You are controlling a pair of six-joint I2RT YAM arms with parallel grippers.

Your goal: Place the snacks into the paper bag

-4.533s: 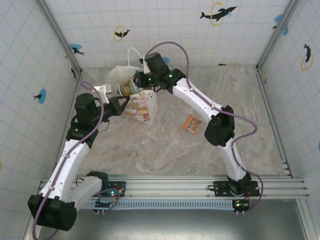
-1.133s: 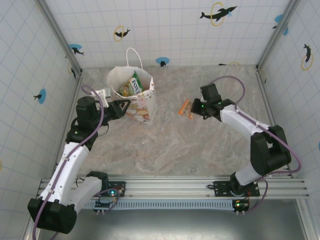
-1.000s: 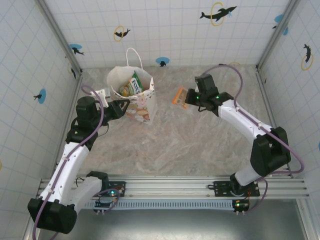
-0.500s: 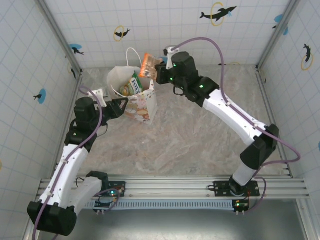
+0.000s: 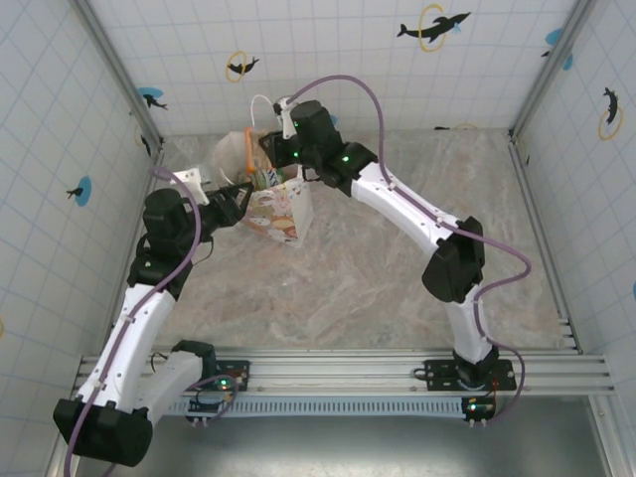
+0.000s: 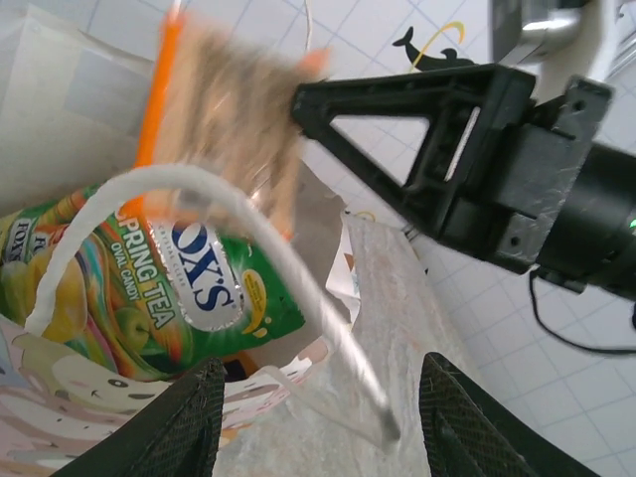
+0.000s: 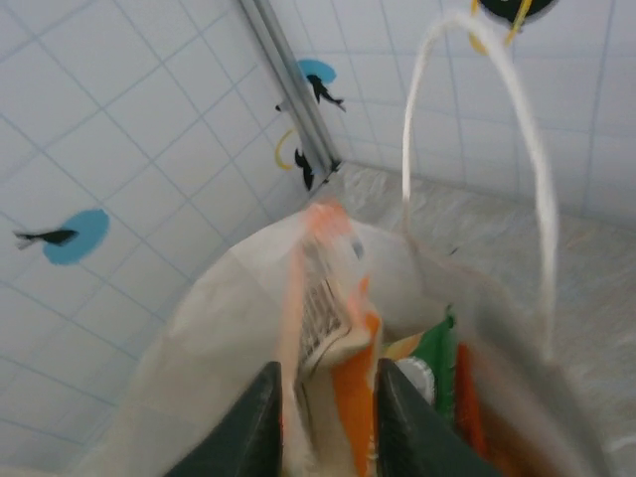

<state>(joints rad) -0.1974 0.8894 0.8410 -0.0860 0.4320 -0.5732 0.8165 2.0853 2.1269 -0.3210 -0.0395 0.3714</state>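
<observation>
The white paper bag (image 5: 283,214) stands upright at the back left of the table. Inside it lie a green packet (image 6: 189,288) and other snacks. My right gripper (image 5: 270,149) hovers over the bag's mouth, opening. An orange packet (image 7: 318,288) is blurred between and below its jaws, dropping into the bag (image 7: 219,298). In the left wrist view this orange packet (image 6: 229,109) is just off the right gripper's finger (image 6: 417,87). My left gripper (image 5: 237,196) is at the bag's left side, open (image 6: 323,363), with the bag's rim and white loop handle (image 6: 199,184) between its fingers, untouched.
Tiled walls with dolphin stickers (image 5: 432,25) close in the back and both sides. The bag's far handle (image 7: 527,179) arches up beside my right gripper (image 7: 326,366). The marbled table (image 5: 378,288) lies in front of the bag.
My right arm swung from mid-table to above the bag with the orange packet. Its jaws are opening and the packet is falling. My left gripper's jaws have opened about halfway.
</observation>
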